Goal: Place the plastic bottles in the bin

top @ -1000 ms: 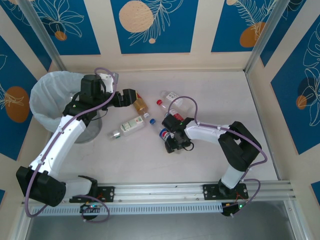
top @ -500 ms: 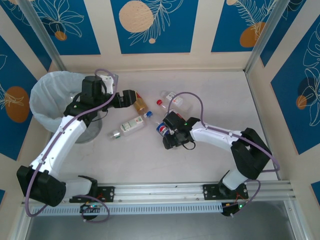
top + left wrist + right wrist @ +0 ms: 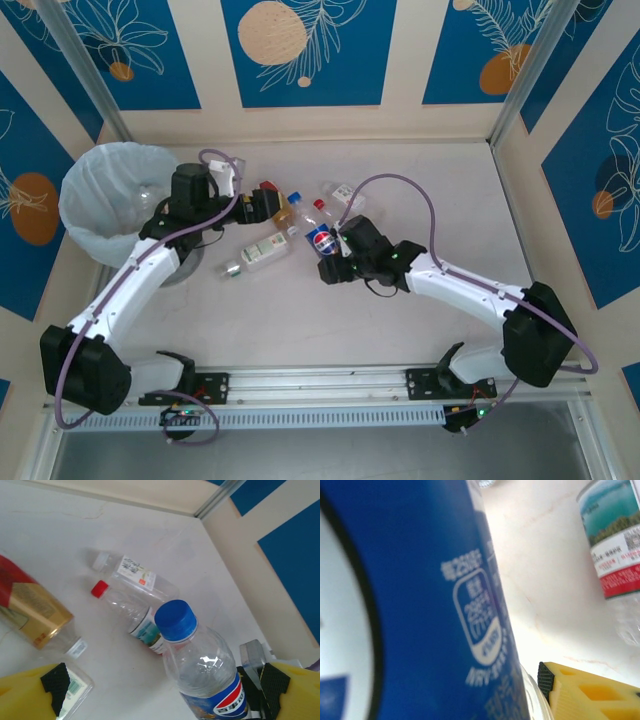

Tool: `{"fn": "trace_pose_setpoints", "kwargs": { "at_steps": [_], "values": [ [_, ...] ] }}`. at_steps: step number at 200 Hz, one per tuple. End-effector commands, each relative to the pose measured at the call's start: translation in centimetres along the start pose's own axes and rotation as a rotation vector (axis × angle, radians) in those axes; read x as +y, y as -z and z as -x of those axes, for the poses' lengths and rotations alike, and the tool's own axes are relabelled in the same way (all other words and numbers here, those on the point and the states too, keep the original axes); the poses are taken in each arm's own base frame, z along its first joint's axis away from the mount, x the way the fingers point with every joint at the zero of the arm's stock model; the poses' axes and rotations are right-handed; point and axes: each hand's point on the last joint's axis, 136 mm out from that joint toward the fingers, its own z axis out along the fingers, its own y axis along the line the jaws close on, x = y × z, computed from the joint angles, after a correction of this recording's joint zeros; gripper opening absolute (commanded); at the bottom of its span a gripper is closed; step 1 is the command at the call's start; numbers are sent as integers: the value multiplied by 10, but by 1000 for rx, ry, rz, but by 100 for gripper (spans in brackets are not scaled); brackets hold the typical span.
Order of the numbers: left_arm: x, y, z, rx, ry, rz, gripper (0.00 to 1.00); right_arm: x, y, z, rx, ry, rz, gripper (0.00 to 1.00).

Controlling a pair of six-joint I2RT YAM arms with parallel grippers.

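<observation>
I see my white table [image 3: 430,190] carrying the bin [image 3: 78,225] far left, and lying mid-table: green-white bottle [image 3: 262,252], brown bottle [image 3: 37,612], red-capped bottle [image 3: 131,614], white-capped bottle [image 3: 140,577].

your top cam looks down over the whole table [image 3: 300,310]; both wrist cams sit close, sharing the pepsi bottle [image 3: 210,680].

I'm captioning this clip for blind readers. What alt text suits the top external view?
From above, the right gripper holds a blue-labelled Pepsi bottle near the middle of a pale table. The left gripper hangs open just beside it, among loose bottles lying on their sides; a bag-lined bin stands at the table's far left.
</observation>
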Motion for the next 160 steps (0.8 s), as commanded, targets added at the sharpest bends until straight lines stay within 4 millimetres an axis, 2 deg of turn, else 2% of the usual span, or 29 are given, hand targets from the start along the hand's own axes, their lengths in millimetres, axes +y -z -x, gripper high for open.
{"fn": "trace_pose_setpoints", "kwargs": {
  "at_steps": [1,23,44,85,127,160],
  "values": [
    [-34,5,10,-48,-43,-141,99,21,8,17,-85,-20,122,0],
    [-36,-1,9,-38,-28,-141,99,36,11,26,-124,-38,202,0],
    [-39,-6,12,-108,-18,-138,99,44,13,41,-193,-93,252,0],
    [-43,-26,-5,-48,-6,-143,99,59,20,65,-281,-121,328,0],
    [-56,-40,-14,-11,-15,-177,99,69,13,69,-270,-90,347,0],
    [-52,-50,-12,-32,23,-148,99,79,11,72,-286,-59,370,0]
  ]
}}
